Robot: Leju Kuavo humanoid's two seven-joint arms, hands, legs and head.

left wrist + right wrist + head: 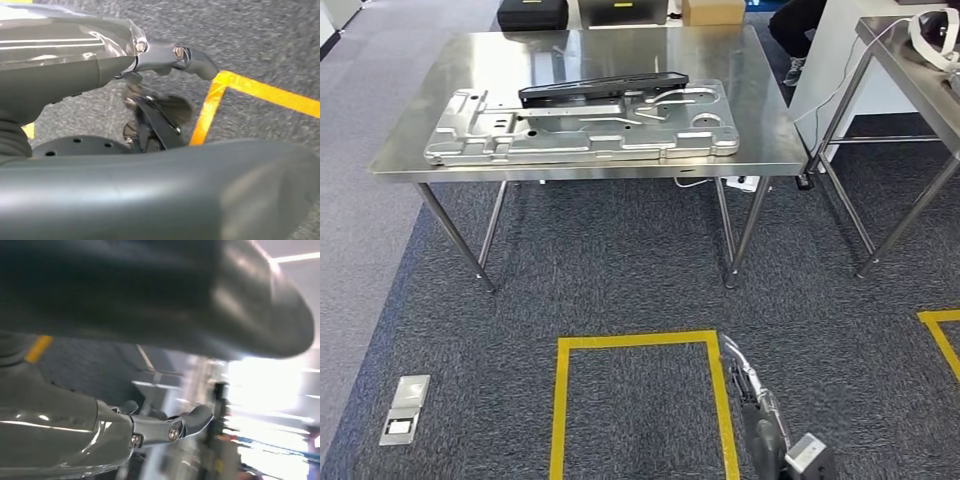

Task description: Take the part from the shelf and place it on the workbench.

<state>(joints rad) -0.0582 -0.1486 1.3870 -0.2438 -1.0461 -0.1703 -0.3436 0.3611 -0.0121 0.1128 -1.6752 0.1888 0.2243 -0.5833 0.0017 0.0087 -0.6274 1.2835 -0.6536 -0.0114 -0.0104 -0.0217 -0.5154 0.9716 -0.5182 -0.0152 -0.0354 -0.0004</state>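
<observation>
Grey hands, silver links, bright screws.
On my head view I see the right hand (pixel 761 420): dark grey fingers with silvery edges, and a pale grey boxy block at the wrist. My left wrist view shows the left hand (pixel 113 75): a glossy grey shell with light streaks, a clear plastic edge, a ribbed dark cover, a thick matt grey thumb and a metal finger link with two shiny screws. My right wrist view shows the same glossy shell, a two-screw link and a dark thumb.
</observation>
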